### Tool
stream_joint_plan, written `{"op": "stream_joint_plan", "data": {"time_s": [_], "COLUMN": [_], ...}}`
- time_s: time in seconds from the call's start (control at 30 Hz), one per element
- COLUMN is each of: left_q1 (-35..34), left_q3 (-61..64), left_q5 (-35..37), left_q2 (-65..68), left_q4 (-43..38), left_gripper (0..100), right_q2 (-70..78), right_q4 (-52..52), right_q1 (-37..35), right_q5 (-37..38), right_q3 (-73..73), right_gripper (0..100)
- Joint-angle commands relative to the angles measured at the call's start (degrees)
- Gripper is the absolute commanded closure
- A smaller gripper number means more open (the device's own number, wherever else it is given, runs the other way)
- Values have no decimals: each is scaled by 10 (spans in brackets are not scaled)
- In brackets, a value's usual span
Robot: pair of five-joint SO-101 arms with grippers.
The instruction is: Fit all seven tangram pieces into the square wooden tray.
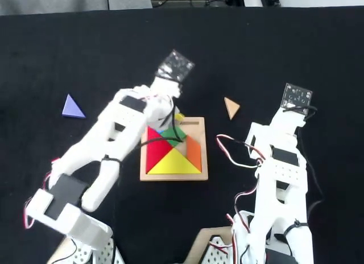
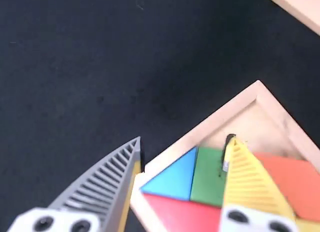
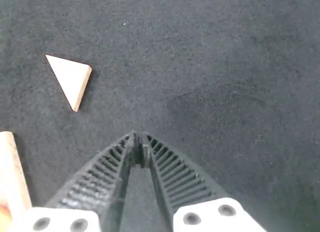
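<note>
Grey and yellow ribbed fingers of the left pincer (image 2: 185,141) stand apart and hold nothing. One finger hangs over the green piece (image 2: 207,178) inside the square wooden tray (image 2: 210,124), and the other hangs outside the tray's rim over the black bench (image 1: 85,48). Beside the green piece lie a blue triangle (image 2: 172,181), a red triangle (image 2: 180,214), an orange piece (image 2: 297,179) and, in the high view, a yellow triangle (image 1: 172,161), so five pieces sit in the tray and a patch of bare wood shows at one corner. The right pincer (image 3: 138,139) has its fingers together, empty, poised above bare bench near a pale wooden triangle (image 3: 70,79) that lies close to a corner of the tray. A lavender triangle (image 1: 72,107) lies well apart, on the other side of the left arm from the tray. The task looks to be in its late filling stage, with two triangles not yet placed. The next move likely calls for one arm to fetch a loose triangle, the right pincer first parting its fingers, and to turn the piece to match the open corner.
</note>
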Motion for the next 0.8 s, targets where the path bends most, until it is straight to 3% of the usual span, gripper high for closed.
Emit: {"op": "stream_joint_plan", "data": {"time_s": [0.0, 0.23, 0.4, 0.77], "left_q1": [15, 9, 7, -52], "left_q3": [-11, -51, -51, -67], "left_q5": [4, 4, -59, -68], "left_q2": [17, 74, 93, 88], "left_q4": [-37, -34, -33, 7], "left_gripper": [733, 733, 733, 733], "right_q2": [-21, -22, -22, -21], "right_q4": [-12, -12, -12, -12], "right_q1": [-8, -8, -8, -8], "right_q5": [-4, -4, -4, -4], "right_q3": [-12, -12, -12, -12], "right_gripper": [983, 983, 983, 983]}}
